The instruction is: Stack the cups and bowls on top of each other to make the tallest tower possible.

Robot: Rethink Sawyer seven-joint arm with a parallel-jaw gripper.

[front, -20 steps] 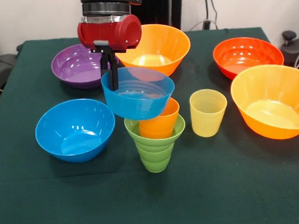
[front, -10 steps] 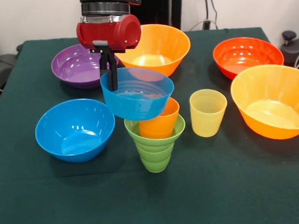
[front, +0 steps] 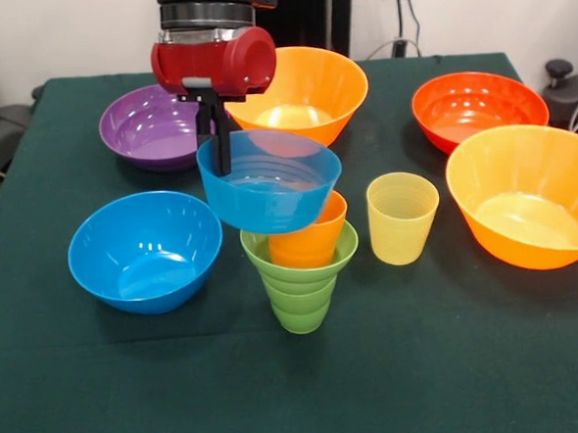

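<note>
The green ribbed cup [front: 302, 294] stands near the table's middle, and the orange cup [front: 310, 240] is nested inside it. Just above the orange cup, a small translucent blue bowl [front: 268, 193] hangs slightly tilted, its base at the cup's rim. My gripper [front: 216, 147] comes down from above and is shut on that bowl's left rim, one finger inside and one outside. To the right of the stack stands the pale yellow cup [front: 402, 219], upright.
A medium blue bowl [front: 144, 250] lies left of the stack, with a purple bowl [front: 146, 127] behind it. One big orange bowl [front: 306, 93] sits tilted at the back, another [front: 528, 197] at the right edge. A red-orange bowl [front: 479, 107] is back right.
My gripper and the translucent blue bowl have hardly moved over the orange cup. Nothing else has moved.
</note>
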